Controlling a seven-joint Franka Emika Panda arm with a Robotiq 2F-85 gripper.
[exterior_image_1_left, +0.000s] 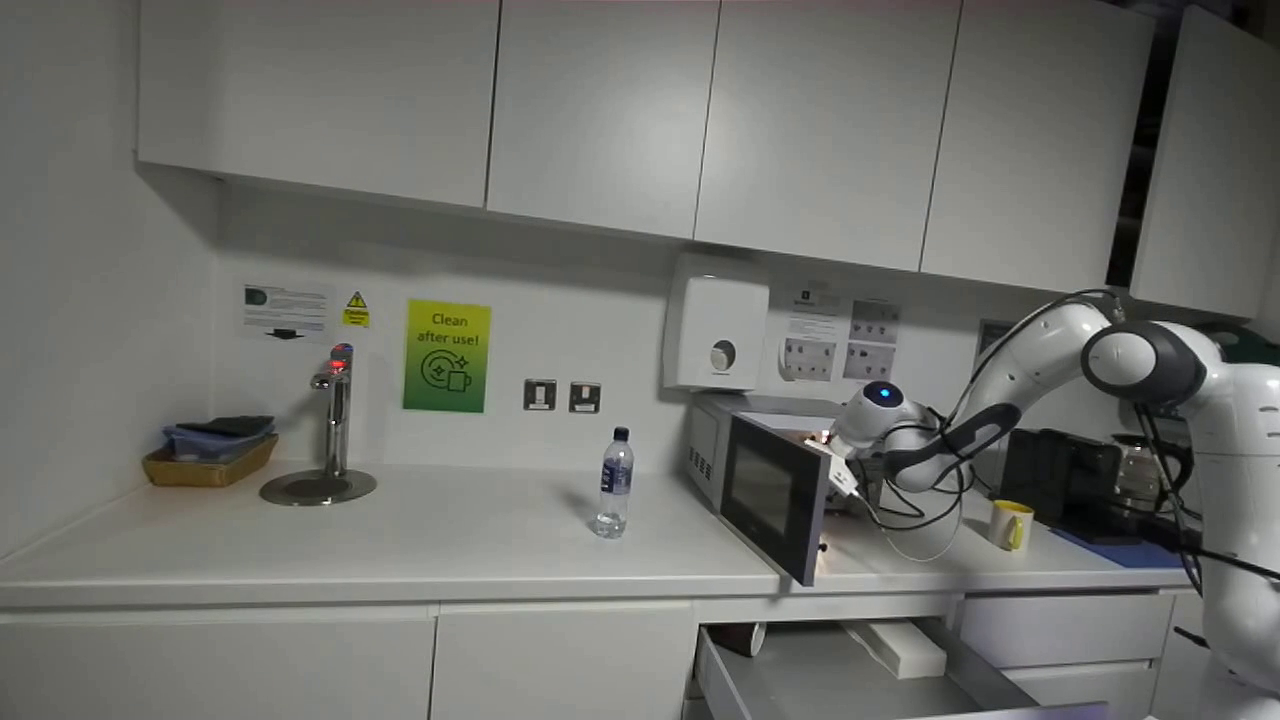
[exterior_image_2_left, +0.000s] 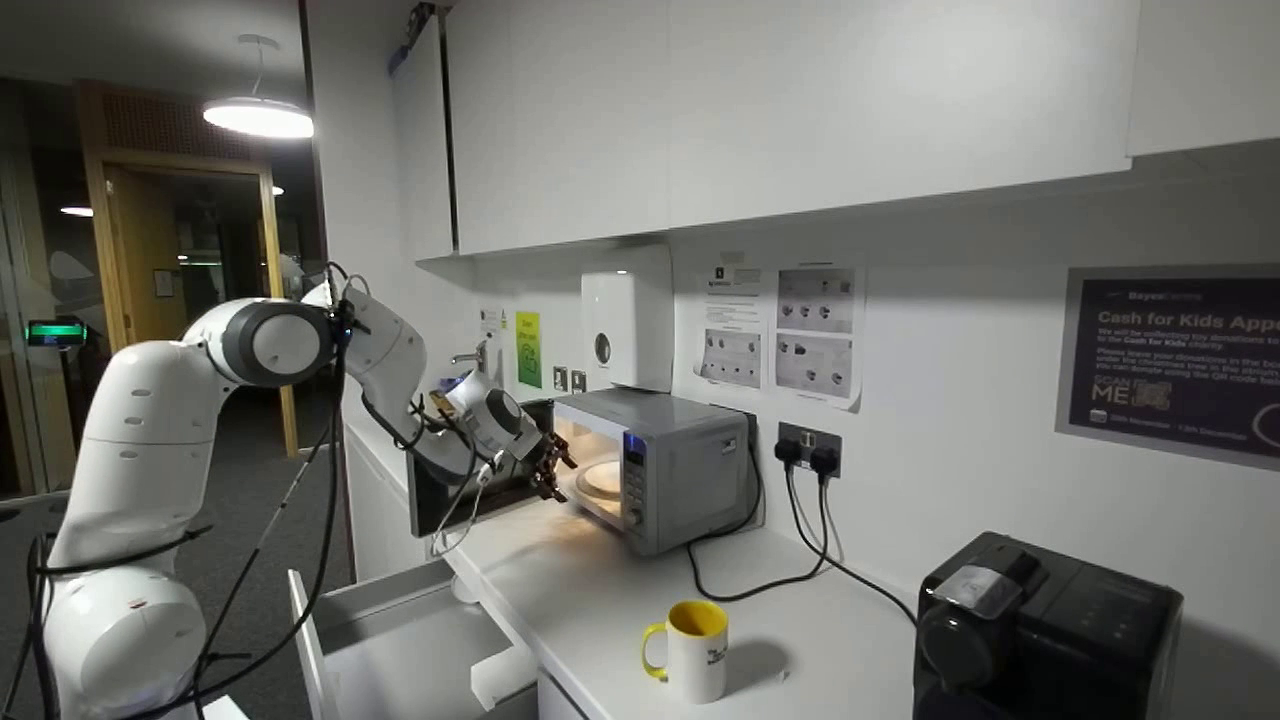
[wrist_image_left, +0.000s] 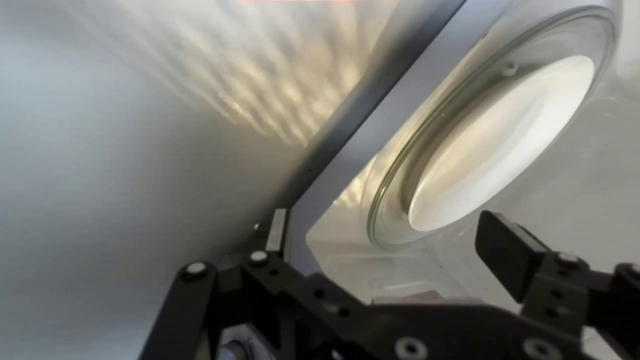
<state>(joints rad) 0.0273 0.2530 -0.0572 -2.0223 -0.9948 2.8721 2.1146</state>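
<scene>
The microwave (exterior_image_2_left: 672, 468) looks like smooth, satin-painted metal. Inside it, the turntable (wrist_image_left: 392, 217) is clear, glossy glass and the plate (wrist_image_left: 500, 145) smooth, like ceramic. In front of the microwave, the end effector (wrist_image_left: 391, 240) is mostly matt. Beneath the microwave, the tabletop (exterior_image_1_left: 450, 530) is smooth, faintly shiny. Near the microwave, the bottle (exterior_image_1_left: 613, 490) is clear plastic; farther off, the tap (exterior_image_1_left: 338, 425) is polished metal.

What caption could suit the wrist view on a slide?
Open gripper at a lit microwave, with a white dish on its glass turntable.
</scene>
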